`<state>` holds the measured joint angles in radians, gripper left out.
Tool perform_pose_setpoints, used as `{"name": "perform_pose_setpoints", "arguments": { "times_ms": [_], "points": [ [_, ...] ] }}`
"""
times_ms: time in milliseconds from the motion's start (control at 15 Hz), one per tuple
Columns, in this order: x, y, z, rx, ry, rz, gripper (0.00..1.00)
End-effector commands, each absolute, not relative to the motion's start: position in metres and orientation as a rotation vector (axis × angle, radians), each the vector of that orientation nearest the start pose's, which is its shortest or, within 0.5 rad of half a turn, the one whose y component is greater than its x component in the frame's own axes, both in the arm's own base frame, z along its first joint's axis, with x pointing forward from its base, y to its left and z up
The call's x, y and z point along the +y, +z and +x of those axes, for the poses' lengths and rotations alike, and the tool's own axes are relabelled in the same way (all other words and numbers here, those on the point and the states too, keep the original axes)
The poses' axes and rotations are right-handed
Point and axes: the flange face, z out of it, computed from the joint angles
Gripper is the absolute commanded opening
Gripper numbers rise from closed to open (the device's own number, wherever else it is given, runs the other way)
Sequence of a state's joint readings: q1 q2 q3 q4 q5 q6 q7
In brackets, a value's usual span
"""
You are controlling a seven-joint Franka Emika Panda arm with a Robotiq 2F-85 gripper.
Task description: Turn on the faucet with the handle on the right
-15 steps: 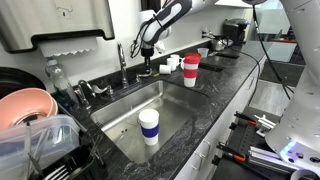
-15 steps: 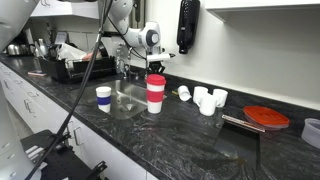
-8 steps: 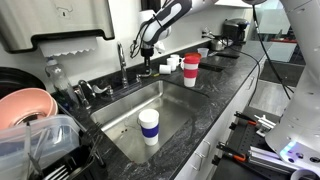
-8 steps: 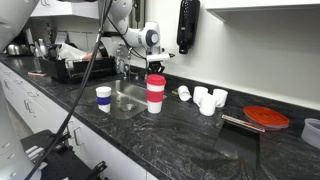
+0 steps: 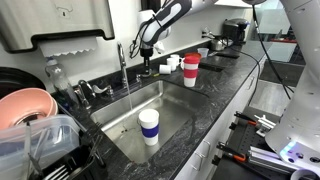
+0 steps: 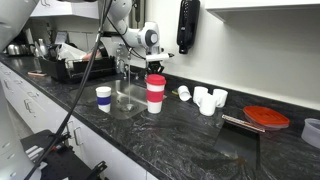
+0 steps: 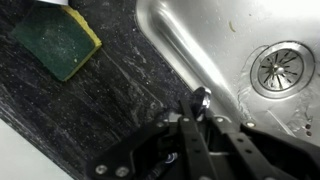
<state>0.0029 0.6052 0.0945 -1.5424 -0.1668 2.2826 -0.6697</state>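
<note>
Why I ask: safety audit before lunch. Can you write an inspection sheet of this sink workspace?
Surface: black speckled stone counter; stainless steel sink set in it.
Job's things: tall chrome gooseneck faucet runs a thin stream; short chrome lever handle beside its base.
Clutter: blue-banded white cup in sink; red-and-white cup, white mugs, green-and-yellow sponge on counter.
Hand: black robot hand straddles handle; grip is closed on it.
Cables: black cable hangs from arm.
Surroundings: pink bowl, black wall dispenser.
</note>
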Motion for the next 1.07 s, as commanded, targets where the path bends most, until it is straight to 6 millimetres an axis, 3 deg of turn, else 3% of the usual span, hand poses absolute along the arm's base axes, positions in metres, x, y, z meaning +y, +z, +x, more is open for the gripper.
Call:
{"name": "perform_pose_setpoints", "arguments": {
  "times_ms": [0, 133, 200, 333, 467, 733, 1000],
  "points": [
    [0.073, 0.313, 0.71, -1.362, -0.212, -2.944, 0.03],
    [0.075, 0.314, 0.71, -1.366, -0.213, -2.942, 0.03],
    [0.076, 0.314, 0.71, -1.366, -0.216, -2.939, 0.08],
    [0.078, 0.315, 0.71, -1.365, -0.219, -2.943, 0.35],
    [0.08, 0.315, 0.71, -1.356, -0.216, -2.948, 0.43],
    [0.085, 0.316, 0.71, -1.325, -0.225, -2.967, 0.73],
    [0.078, 0.319, 0.712, -1.285, -0.241, -3.017, 0.99]
  ]
}}
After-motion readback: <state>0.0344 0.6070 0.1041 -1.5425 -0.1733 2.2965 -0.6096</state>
